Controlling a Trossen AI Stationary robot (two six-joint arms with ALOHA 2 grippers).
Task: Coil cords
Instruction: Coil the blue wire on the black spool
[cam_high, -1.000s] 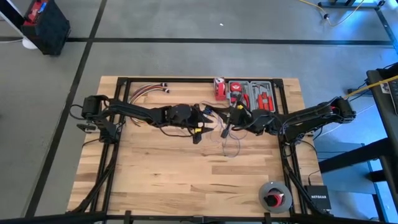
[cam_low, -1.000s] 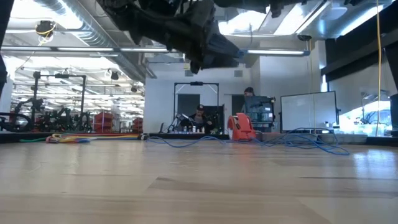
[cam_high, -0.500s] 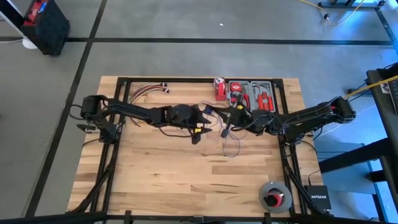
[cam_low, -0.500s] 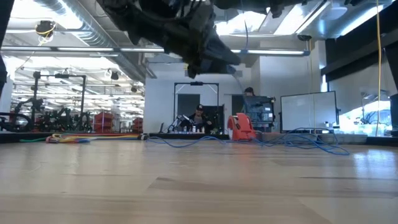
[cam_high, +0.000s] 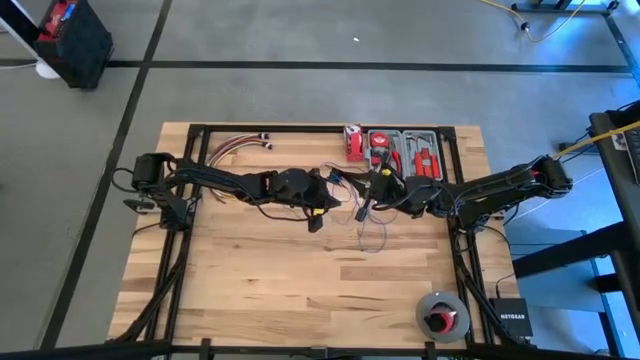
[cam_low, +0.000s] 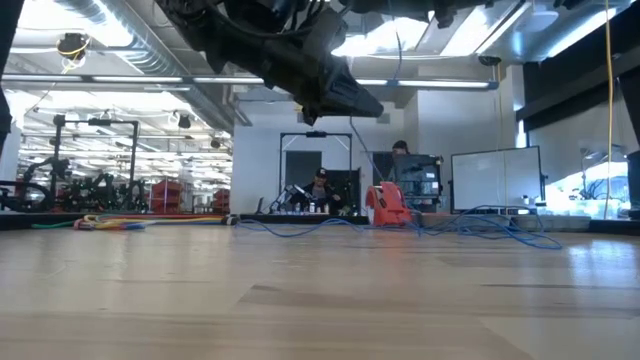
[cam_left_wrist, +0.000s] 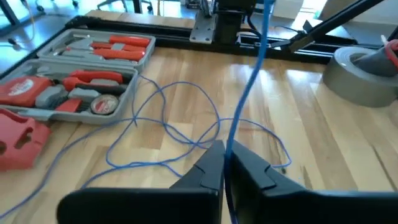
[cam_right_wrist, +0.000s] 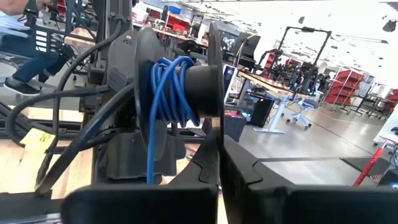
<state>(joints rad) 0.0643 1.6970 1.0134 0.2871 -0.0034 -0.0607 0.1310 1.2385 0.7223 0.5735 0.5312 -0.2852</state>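
A: What sits nearest?

B: One roll of grey tape (cam_high: 442, 314) at the near right corner, beside one black box (cam_high: 511, 318) marked NETGEAR.

A: And mid-table?

B: One blue cord (cam_left_wrist: 186, 134) lies in loose loops there. The left gripper (cam_left_wrist: 226, 163) has its fingers pinched on the cord. The right gripper (cam_right_wrist: 219, 146) has its fingers closed on a black spool (cam_right_wrist: 177, 84) wound with several blue turns.

A: Farther back?

B: One grey tool case (cam_high: 405, 151), one red tape measure (cam_high: 352, 142), and one bundle of coloured wires (cam_high: 238, 145) far left.
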